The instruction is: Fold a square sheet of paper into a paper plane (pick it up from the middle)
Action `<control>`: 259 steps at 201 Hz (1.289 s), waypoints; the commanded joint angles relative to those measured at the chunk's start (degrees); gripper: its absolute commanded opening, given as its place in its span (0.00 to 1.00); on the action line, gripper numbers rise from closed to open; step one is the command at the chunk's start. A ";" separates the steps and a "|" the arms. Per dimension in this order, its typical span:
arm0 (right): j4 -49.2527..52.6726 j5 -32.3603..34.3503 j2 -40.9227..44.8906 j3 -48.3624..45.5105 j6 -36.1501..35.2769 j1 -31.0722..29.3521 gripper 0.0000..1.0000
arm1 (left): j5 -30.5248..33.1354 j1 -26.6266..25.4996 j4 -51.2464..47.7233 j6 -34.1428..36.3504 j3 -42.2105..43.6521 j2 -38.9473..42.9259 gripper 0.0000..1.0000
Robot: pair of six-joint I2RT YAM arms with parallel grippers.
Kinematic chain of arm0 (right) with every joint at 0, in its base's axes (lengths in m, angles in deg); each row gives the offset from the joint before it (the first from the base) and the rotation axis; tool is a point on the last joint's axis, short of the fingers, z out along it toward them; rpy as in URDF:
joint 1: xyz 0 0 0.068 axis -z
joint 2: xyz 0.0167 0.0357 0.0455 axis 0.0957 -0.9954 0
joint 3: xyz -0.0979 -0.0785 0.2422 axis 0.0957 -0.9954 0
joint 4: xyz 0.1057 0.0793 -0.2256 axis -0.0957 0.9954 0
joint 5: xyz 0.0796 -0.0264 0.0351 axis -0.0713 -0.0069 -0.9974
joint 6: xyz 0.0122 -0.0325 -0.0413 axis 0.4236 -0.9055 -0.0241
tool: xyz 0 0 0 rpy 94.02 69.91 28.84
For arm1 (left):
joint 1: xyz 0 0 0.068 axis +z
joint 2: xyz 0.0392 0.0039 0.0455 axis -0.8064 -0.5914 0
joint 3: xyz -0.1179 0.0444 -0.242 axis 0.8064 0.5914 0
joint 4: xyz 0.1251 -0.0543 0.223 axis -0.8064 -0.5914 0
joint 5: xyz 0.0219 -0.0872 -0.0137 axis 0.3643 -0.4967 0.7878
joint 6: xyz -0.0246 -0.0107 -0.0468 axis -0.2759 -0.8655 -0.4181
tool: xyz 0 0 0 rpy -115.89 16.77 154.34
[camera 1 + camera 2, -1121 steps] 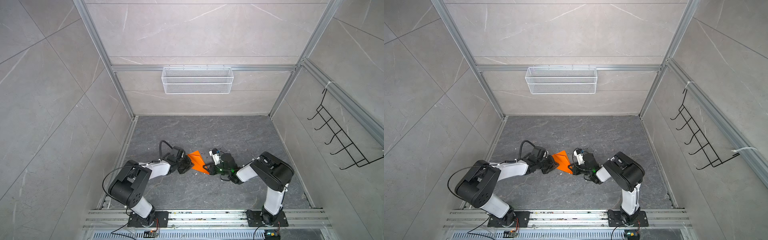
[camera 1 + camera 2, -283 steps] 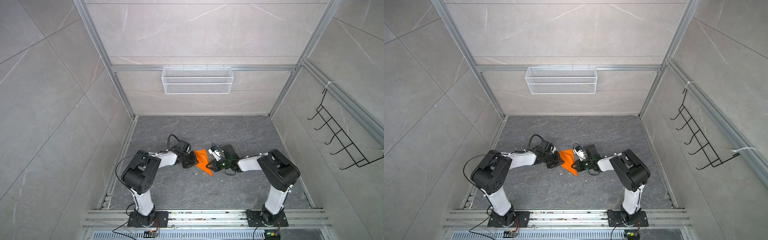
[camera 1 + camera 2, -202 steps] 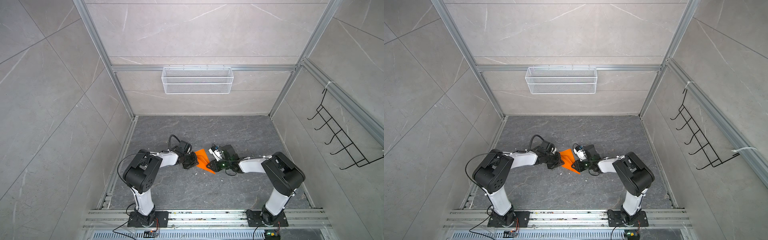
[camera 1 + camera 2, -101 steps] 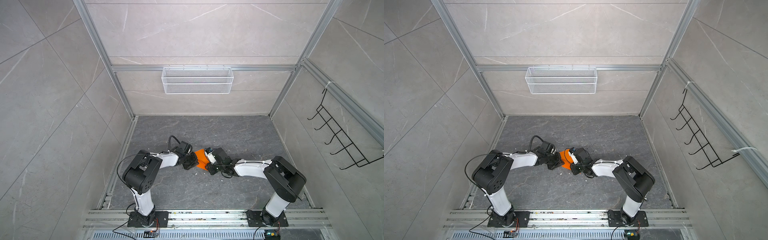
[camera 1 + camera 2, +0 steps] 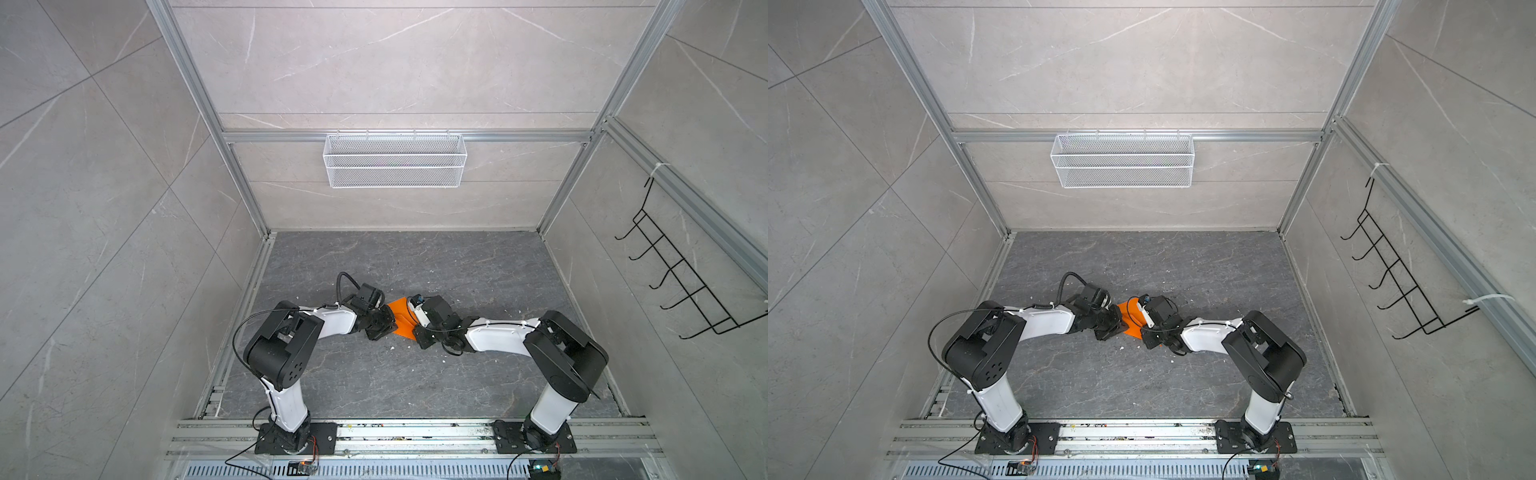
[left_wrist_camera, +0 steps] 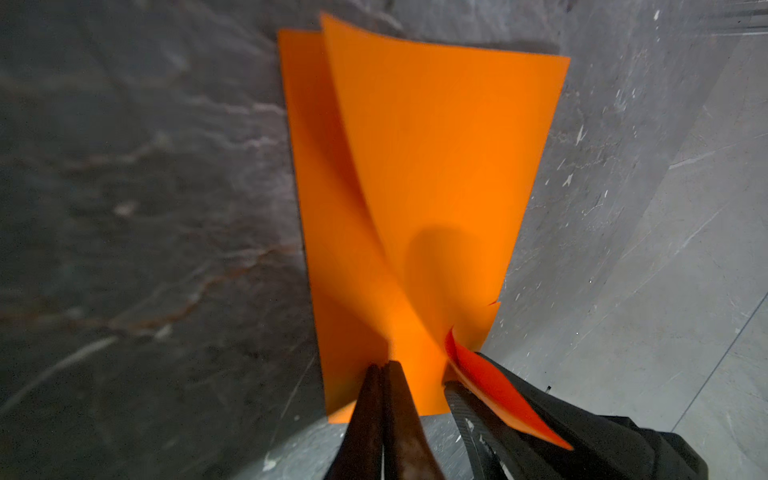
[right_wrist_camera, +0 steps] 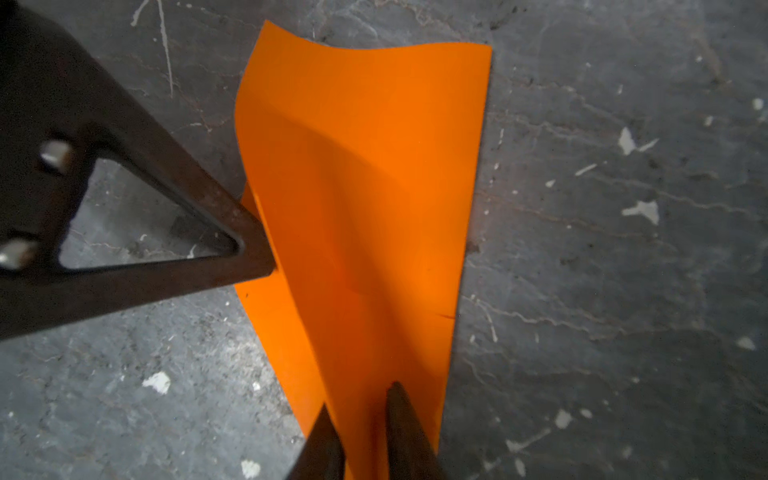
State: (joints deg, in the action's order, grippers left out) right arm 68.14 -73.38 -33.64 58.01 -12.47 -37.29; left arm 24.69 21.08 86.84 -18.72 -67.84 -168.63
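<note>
At centre, square sheet of paper [image 5: 399, 321] lengthwise far-to-near, left fingers [image 6: 370, 415] shut on top of it, right fingers [image 7: 403, 428] narrow, hold unclear

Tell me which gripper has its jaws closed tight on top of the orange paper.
The left gripper: its fingers meet, pressing on top of the square sheet of paper. The right gripper straddles the paper with a gap showing between its fingers.

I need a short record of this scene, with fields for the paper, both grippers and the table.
square sheet of paper: orange, doubled over, upper layer bowed up
left gripper: shut, tips on top of the paper
right gripper: jaws slightly apart, a paper edge between them
table: dark grey, white specks
stage: early fold, no plane shape yet
</note>
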 commanded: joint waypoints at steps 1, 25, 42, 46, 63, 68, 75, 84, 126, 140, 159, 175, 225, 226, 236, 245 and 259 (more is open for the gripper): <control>-0.53 -1.78 -1.40 0.00 1.12 -0.13 0.14 | 1.59 -0.51 -5.76 -1.07 2.21 1.06 0.07; -3.02 -4.70 -1.09 -2.01 2.73 0.69 0.08 | 1.97 -0.43 -6.38 -0.98 2.44 1.87 0.07; -5.58 -8.08 -1.05 -3.56 4.03 1.88 0.06 | 2.28 -0.41 -7.05 -0.80 2.45 2.55 0.07; -6.18 -8.93 -1.13 -3.88 4.32 2.19 0.06 | 2.37 -0.39 -7.30 -0.77 2.45 2.72 0.07; -8.50 -12.92 -1.43 -5.10 5.56 3.83 0.05 | 2.84 -0.40 -7.63 -0.58 2.48 3.55 0.07; -9.45 -14.17 -1.56 -5.47 6.03 4.37 0.04 | 2.82 -0.38 -7.64 -0.40 2.45 3.79 0.08; -10.82 -16.19 -1.80 -6.15 6.82 4.99 0.03 | 2.81 -0.39 -7.43 -0.16 2.34 4.12 0.08; -12.46 -18.69 -2.22 -6.81 7.77 5.98 0.03 | 2.45 -0.38 -6.61 0.21 2.22 4.56 0.09; -16.89 -26.58 -4.93 -7.90 12.72 8.64 0.02 | -0.87 -0.39 0.12 2.10 1.34 6.74 0.13; -17.51 -28.31 -5.58 -7.93 14.05 9.55 0.02 | -1.48 -0.39 1.27 2.69 0.75 6.84 0.13; -18.35 -30.47 -6.23 -8.09 15.97 10.82 0.02 | -2.80 -0.43 3.28 3.28 -0.35 6.01 0.14; -18.53 -31.66 -6.53 -8.09 17.16 11.83 0.01 | -4.51 -0.53 5.24 3.23 -1.03 4.43 0.14; -16.47 -35.99 -8.23 -6.04 18.99 13.31 0.02 | -7.96 -0.51 10.75 2.10 -2.39 -0.22 0.14; -16.39 -36.05 -8.24 -6.05 19.02 13.33 0.02 | -8.04 -0.54 10.83 2.08 -2.40 -0.30 0.14; -15.61 -36.40 -8.50 -5.60 19.15 13.43 0.03 | -8.38 -0.52 11.49 1.91 -2.53 -0.93 0.14; -14.70 -36.91 -8.78 -5.10 19.16 13.59 0.03 | -8.45 -0.50 11.55 1.76 -2.75 -1.46 0.14; -13.31 -37.42 -9.33 -4.28 19.15 13.74 0.04 | -8.77 -0.49 12.10 1.43 -2.87 -2.19 0.14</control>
State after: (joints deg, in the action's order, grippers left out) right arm 49.43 -109.31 -40.72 52.46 5.96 -23.68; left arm 18.19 20.82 95.89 -16.93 -68.80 -169.55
